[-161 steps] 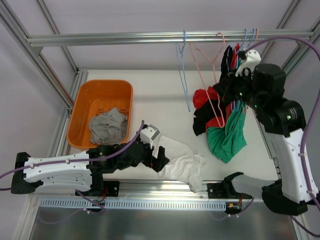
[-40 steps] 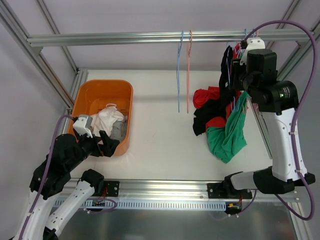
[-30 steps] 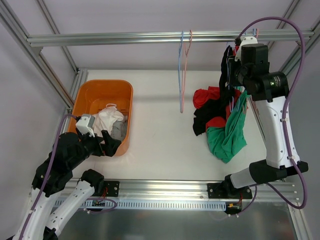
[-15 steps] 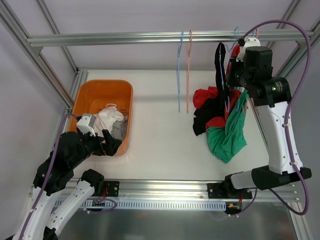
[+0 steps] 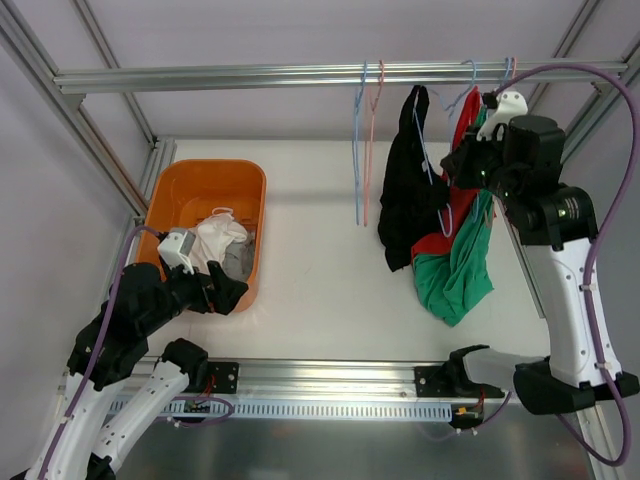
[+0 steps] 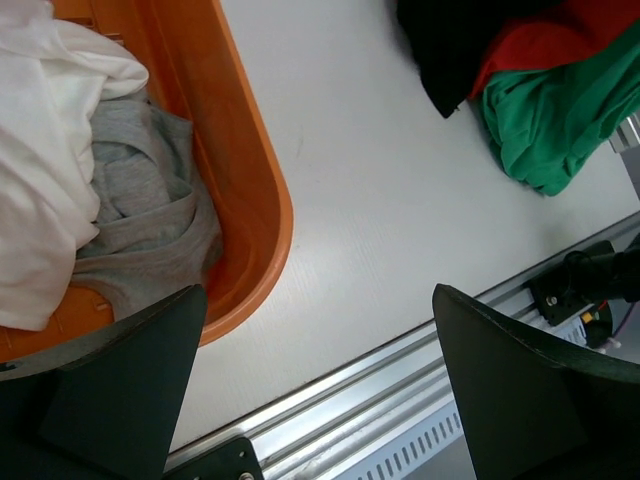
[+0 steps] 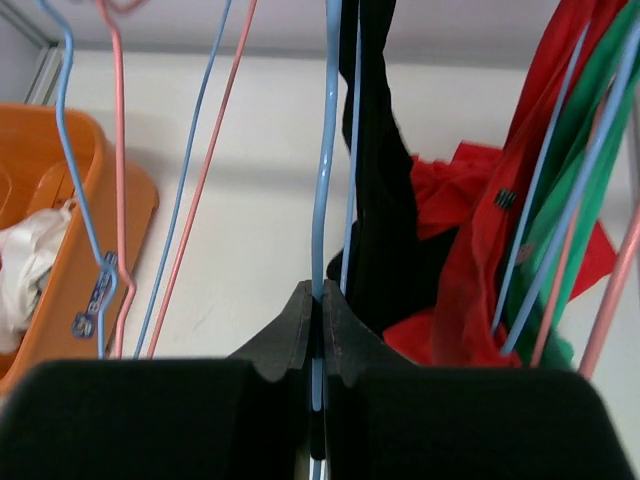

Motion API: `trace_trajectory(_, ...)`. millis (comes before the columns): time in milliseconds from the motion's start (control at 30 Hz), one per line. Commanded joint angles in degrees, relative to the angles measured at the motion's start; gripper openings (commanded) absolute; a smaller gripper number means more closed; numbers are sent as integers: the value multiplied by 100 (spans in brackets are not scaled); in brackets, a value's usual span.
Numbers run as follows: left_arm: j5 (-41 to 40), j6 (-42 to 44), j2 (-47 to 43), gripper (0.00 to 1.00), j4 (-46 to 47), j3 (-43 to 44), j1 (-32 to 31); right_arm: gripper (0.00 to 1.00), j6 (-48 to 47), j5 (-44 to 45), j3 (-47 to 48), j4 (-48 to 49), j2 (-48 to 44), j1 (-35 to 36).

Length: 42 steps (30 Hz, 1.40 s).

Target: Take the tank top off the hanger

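From above I see the black tank top point(image 5: 400, 195) hanging under the rail point(image 5: 250, 75), with my right hand point(image 5: 455, 170) just beside it. Left wrist: left hand point(image 6: 320, 345) spread wide and empty, over the orange basket point(image 6: 255, 190) on the table point(image 6: 400, 220). Right wrist: fingers pinched on the blue hanger point(image 7: 326, 150), which is against the top.

No legible text, brand or number in any view. Sticker point(image 7: 95, 297) on the orange basket: marks too small to read. Dark tag point(image 7: 503, 198) on the red garment point(image 7: 470, 250): unreadable.
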Motion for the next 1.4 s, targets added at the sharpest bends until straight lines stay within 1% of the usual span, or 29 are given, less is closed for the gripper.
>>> trace_trajectory(0, 553, 124, 114, 99, 461, 216, 45, 0, 242, -592, -582, 176, -915, 5)
trace_trajectory(33, 893, 98, 131, 99, 593, 243, 36, 0, 268, -662, -966, 80, -1369, 31)
trace_trajectory(100, 1281, -16, 297, 99, 1004, 365, 36, 0, 286, -741, -1311, -60, -1829, 49)
trace_trajectory(133, 1466, -43, 411, 99, 1077, 462, 36, 0, 286, -846, -1478, -296, -2057, 40)
trace_trajectory(167, 1720, -139, 656, 99, 1156, 663, 45, 0, 277, -934, -1758, -455, -2512, 40)
trace_trajectory(233, 1959, -201, 869, 99, 1453, 857, 27, 0, 198, -1337, -1954, -980, -2954, 49)
trace_trajectory(267, 2064, -236, 939, 99, 1586, 997, 1, 0, 146, -1488, -2050, -1184, -3330, 40)
trace_trajectory(367, 2004, -202, 1282, 99, 1806, 1445, -314, 0, -12, -1893, -1955, -2142, -3825, 40)
trace_trajectory(400, 1908, -132, 1561, 99, 1833, 1586, -446, 0, -39, -1937, -1781, -2370, -4061, 40)
trace_trajectory(433, 1803, -79, 1703, 99, 1851, 1736, -900, 0, -66, -2059, -1648, -2843, -4142, 49)
trace_trajectory(467, 1602, -9, 1879, 99, 1894, 2050, -1244, 0, -179, -2156, -1499, -3082, -4203, 49)
trace_trajectory(500, 947, 201, 2272, 99, 1903, 2210, -1647, 0, -215, -2235, -1184, -3311, -4248, 40)
trace_trajectory(533, 558, 351, 2485, 99, 1912, 2394, -2582, 0, -250, -2306, -1068, -3670, -4283, 84)
trace_trajectory(567, 145, 509, 2704, 99, 1938, 2762, -3079, 0, -189, -2367, -1032, -3708, -4353, 136)
trace_trajectory(600, -294, 867, 3168, 99, 1965, 2939, -3580, 0, -145, -2455, -997, -3761, -4414, 146)
trace_trajectory(633, -1169, 1080, 3398, 99, 2017, 3133, -4029, 0, -128, -2595, -953, -3840, -4537, 163)
trace_trajectory(667, -1569, 1421, 3897, 99, 2053, 3526, -4764, 0, -101, -2692, -961, -3832, -4599, 163)
trace_trajectory(733, -2342, 1678, 4392, 99, 2175, 3889, -5201, 0, -66, -2973, -1023, -3840, -4687, 155)
trace_trajectory(767, -2529, 1793, 4820, 99, 2202, 4247, -5402, 0, -66, -3009, -1040, -3823, -4705, 163)
trace_trajectory(833, -2785, 1881, 5210, 98, 2281, 4566, -5483, 0, -75, -3114, -1041, -3832, -4679, 181)
trace_trajectory(867, -3030, 1951, 5490, 92, 2334, 4767, -5518, 0, -66, -3185, -1023, -3814, -4661, 190)
trace_trajectory(967, -3505, 2022, 5790, 76, 2431, 4971, -5527, 0, -66, -3422, -813, -3753, -4600, 199)
trace_trajectory(1033, -3621, 2048, 5835, 74, 2483, 4919, -5527, 0, -48, -3519, -716, -3735, -4582, 199)
trace_trajectory(1067, -3682, 2066, 5861, 72, 2518, 4901, -5527, 0, -40, -3572, -672, -3718, -4582, 199)
trace_trajectory(1200, -3665, 2084, 5906, 41, 2598, 4752, -5519, 0, -48, -3669, -601, -3647, -4573, 199)
trace_trajectory(1233, -3682, 2084, 5897, 31, 2615, 4665, -5527, 0, -57, -3634, -592, -3647, -4573, 199)
trace_trajectory(1300, -3639, 2066, 5792, 28, 2642, 4541, -5527, 0, -83, -3538, -627, -3647, -4556, 199)
trace_trajectory(1333, -3621, 2040, 5748, 17, 2668, 4410, -5527, 0, -92, -3528, -654, -3647, -4556, 207)
trace_trajectory(1367, -3630, 2022, 5643, 13, 2712, 4339, -5527, 0, -101, -3528, -680, -3638, -4547, 207)
